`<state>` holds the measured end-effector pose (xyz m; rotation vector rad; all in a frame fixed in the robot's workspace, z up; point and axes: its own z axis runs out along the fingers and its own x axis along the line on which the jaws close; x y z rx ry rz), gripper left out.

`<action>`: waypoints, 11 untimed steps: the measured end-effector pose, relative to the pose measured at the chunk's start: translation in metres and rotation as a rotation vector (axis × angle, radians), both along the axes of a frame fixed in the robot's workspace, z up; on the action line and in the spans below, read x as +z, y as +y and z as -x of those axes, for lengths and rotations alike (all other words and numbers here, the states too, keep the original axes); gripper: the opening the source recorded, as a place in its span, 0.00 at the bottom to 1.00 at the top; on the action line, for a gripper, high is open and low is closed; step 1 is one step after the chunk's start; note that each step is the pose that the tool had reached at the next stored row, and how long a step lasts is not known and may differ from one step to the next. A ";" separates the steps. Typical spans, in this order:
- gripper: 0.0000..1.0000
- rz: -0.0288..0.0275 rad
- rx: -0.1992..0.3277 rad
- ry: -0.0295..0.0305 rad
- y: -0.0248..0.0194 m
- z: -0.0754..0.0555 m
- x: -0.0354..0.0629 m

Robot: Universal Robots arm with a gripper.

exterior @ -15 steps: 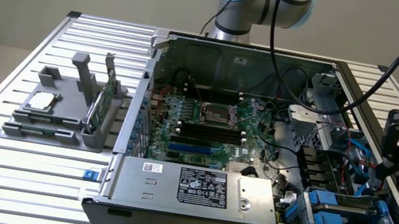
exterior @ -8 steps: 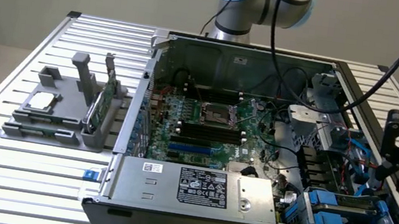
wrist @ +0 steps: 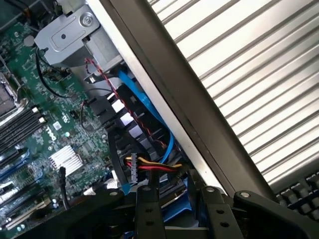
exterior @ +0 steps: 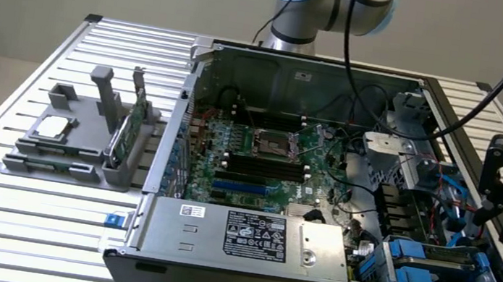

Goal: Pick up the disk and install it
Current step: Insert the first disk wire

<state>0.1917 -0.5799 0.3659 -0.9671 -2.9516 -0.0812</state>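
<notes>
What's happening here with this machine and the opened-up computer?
A robot arm is working on an open computer case. Its gripper hangs over the case's edge at the exterior view's right, nearest the corner where the disk, silver with blue rails, stands inside. I can't tell whether it is fully seated.

Disk [exterior: 438,266]: flat rect. drive, silver-grey metal edge up, blue plastic rails on its edges. Stands on edge, not tilted, just to the exterior view's right of the PSU [exterior: 249,237] and near it, not touching. Looks set a bit lower than the PSU top. Label can't be made out. Far edge partly hidden by cables.
</notes>
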 end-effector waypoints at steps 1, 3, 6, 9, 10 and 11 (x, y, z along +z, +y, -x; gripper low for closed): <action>0.36 -0.0003 -0.010 0.0008 -0.0003 0.000 -0.0001; 0.36 -0.0001 -0.029 0.0025 -0.0007 0.000 0.0000; 0.36 0.0000 -0.063 0.0040 -0.0009 0.000 0.0000; 0.36 0.0000 -0.097 0.0054 -0.0013 0.000 0.0000; 0.36 -0.0002 -0.104 0.0066 -0.0019 0.000 0.0000; 0.36 -0.0007 -0.109 0.0080 -0.0031 0.000 0.0001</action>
